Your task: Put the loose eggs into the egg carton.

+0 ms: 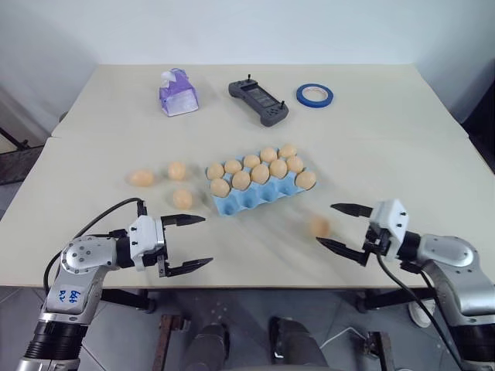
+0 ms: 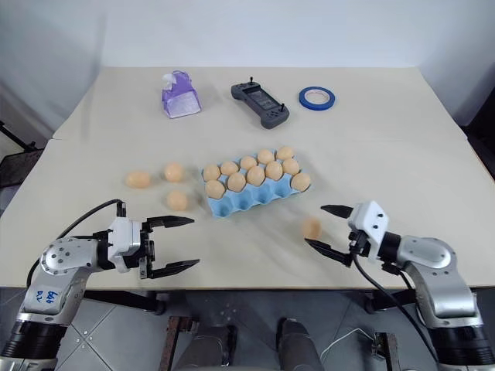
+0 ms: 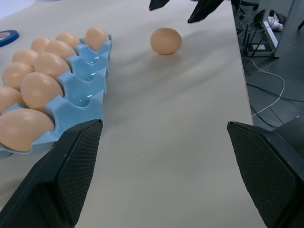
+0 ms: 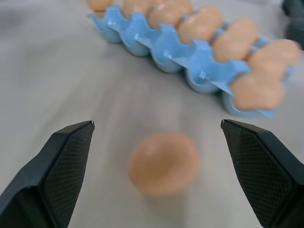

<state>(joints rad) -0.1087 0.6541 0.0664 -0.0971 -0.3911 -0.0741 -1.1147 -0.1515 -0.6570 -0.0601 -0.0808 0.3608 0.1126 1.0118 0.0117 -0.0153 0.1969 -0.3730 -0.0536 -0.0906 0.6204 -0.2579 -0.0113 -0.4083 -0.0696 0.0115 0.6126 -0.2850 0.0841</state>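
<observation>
The light blue egg carton lies mid-table, its back two rows filled with several tan eggs and its front cups bare but for one egg at the right end. Three loose eggs rest left of it: one, another and a third. A further loose egg lies on the table right of the carton, just ahead of my right gripper, which is open with the egg between and beyond its fingertips, untouched. Over the near left edge, my left gripper is open and empty, pointing right past the carton toward that egg.
At the table's far side sit a purple tissue pack, a black handheld controller and a blue tape roll. Both grippers hover near the table's front edge. Cables lie on the floor beyond the front edge.
</observation>
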